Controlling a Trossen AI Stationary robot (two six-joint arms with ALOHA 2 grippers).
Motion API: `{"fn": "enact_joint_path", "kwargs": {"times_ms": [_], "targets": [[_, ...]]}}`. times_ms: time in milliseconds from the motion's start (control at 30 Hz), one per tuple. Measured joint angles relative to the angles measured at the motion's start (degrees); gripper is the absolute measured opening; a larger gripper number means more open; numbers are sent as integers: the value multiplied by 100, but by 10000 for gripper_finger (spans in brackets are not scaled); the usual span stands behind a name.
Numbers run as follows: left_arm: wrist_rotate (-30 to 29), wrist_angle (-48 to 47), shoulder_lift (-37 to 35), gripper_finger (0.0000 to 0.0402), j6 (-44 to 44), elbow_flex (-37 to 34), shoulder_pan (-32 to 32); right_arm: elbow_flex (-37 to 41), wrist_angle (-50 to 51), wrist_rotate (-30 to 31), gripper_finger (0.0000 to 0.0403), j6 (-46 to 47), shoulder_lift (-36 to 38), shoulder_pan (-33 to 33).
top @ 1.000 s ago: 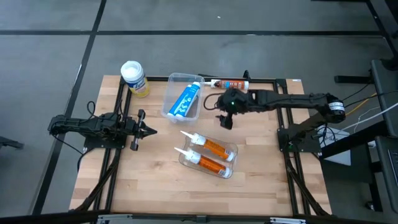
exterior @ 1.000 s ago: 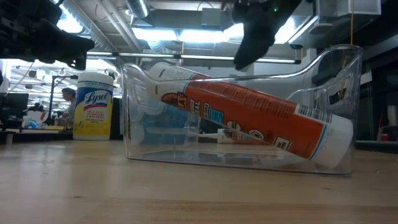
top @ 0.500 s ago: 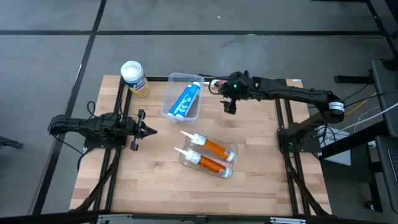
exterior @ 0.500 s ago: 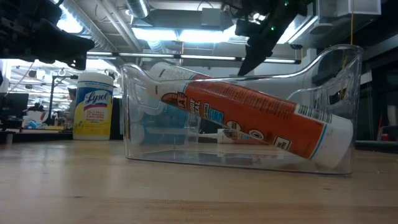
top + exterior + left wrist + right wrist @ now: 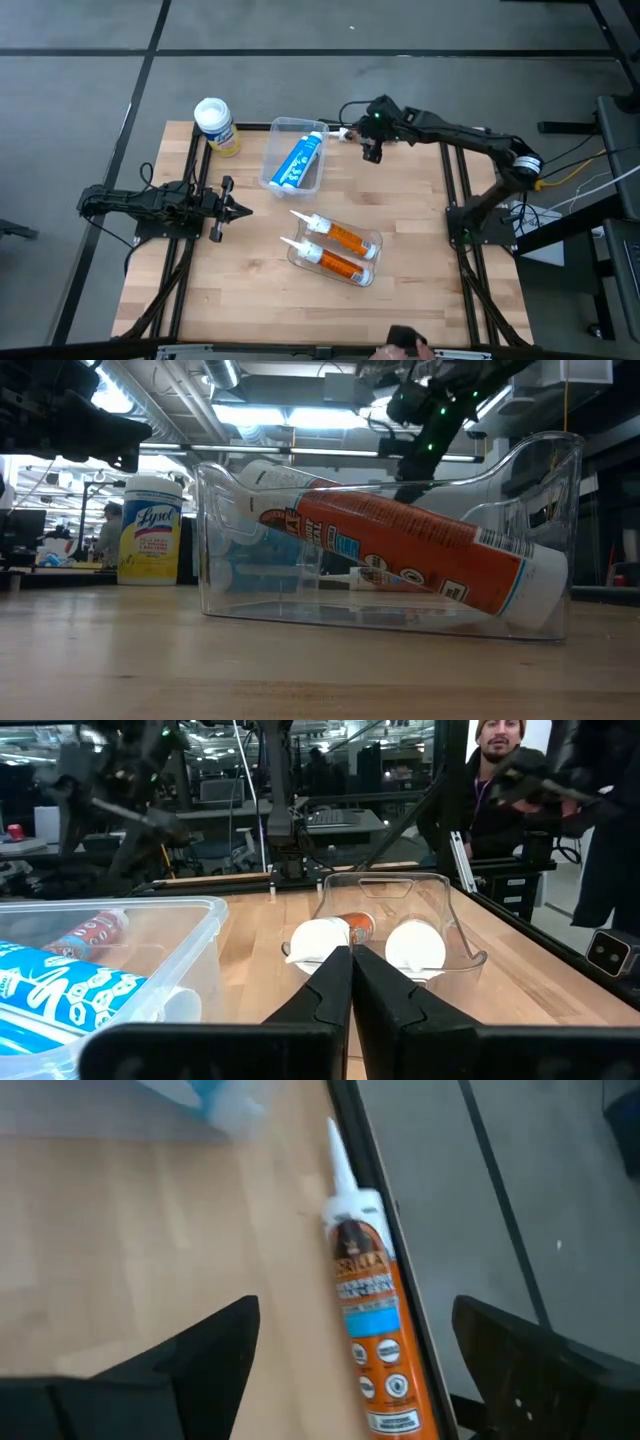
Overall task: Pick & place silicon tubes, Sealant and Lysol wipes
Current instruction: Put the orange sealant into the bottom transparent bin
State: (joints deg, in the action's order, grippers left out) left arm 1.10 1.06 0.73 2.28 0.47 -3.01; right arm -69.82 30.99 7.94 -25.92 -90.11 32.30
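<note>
At the table's far edge, the right gripper (image 5: pixel 371 150) hangs with its fingers spread wide and empty, directly over a loose orange sealant tube (image 5: pixel 372 1345). That tube lies flat along the edge, nozzle toward the blue tube's bin (image 5: pixel 282 128), long axis crossing the finger gap. The left gripper (image 5: pixel 238 209), pinched closed and empty, waits well apart.

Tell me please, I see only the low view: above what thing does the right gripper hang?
Observer: The right gripper hangs over a loose orange tube that lies along the far edge of the table.
Operator: Are its fingers open?
Observer: Yes, open; in the right wrist view the tube shows between them.
Operator: And the left gripper?
Observer: The left gripper is shut, at the table's left side.
</note>
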Motion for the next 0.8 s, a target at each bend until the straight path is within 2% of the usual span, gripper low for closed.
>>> {"fn": "enact_joint_path", "kwargs": {"times_ms": [333, 467, 800], "targets": [[-1, 0, 0, 6, -1, 2, 1, 0, -155, -22, 330, -1, -600, 548], [0, 0, 0, 7, 0, 1, 1, 0, -172, -243, 330, -25, -748, 701], [0, 0, 0, 7, -1, 1, 1, 0, -279, -354, 330, -1043, -1021, 1053]]}}
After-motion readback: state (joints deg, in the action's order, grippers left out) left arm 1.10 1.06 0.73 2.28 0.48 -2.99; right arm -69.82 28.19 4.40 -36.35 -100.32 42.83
